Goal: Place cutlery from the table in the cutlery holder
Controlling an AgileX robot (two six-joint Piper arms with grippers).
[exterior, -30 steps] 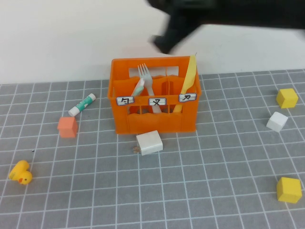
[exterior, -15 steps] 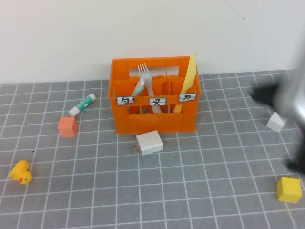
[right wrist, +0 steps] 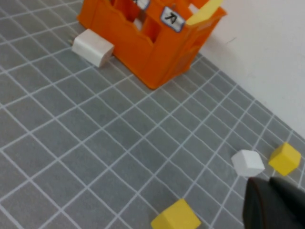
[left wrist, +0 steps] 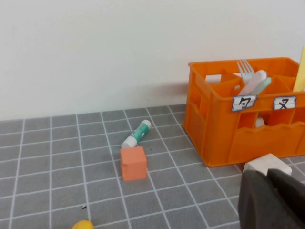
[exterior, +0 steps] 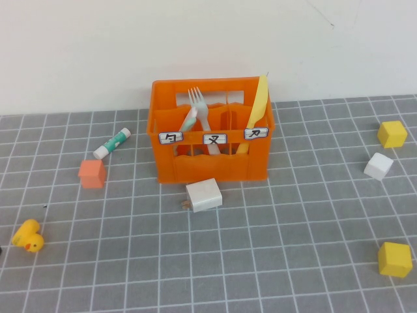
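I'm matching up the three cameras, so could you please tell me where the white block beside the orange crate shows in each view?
High view: white block lies on the table just in front of the orange crate.
Left wrist view: white block by the crate's base, partly behind the left hand.
Right wrist view: white block beside the crate; the right hand is far off.
Shared landmark: the crate.

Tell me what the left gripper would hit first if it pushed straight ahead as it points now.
Probably the white wall at the back; depth is unclear. The right gripper shows only in its wrist view.

left gripper [left wrist: 269, 200], right gripper [right wrist: 276, 205], dark, matte
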